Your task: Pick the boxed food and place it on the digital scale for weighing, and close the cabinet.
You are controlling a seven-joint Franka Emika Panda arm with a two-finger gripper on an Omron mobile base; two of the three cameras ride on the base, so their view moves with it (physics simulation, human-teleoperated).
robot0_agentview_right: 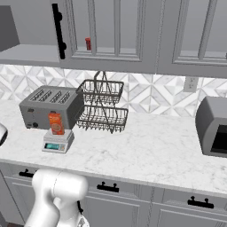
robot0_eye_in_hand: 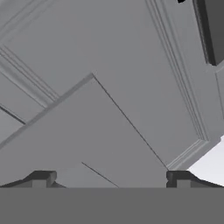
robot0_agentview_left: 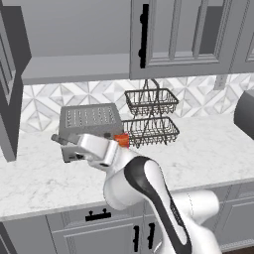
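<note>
one view, the right base one, shows the boxed food [robot0_agentview_right: 56, 123] standing upright, long axis vertical, on the digital scale [robot0_agentview_right: 57, 142] before the toaster [robot0_agentview_right: 51, 106]; the left base view shows just its orange edge [robot0_agentview_left: 122, 140] behind the arm. the gripper [robot0_eye_in_hand: 109, 177] stands wide and empty, facing the cabinet [robot0_eye_in_hand: 109, 100] panelling.

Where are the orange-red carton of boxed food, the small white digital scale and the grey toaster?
orange-red boxed food carton [robot0_agentview_right: 56, 123], right base view, front face.
small white digital scale [robot0_agentview_right: 52, 146], right base view, display front.
grey toaster [robot0_agentview_right: 49, 96], right base view, slotted top.
</note>
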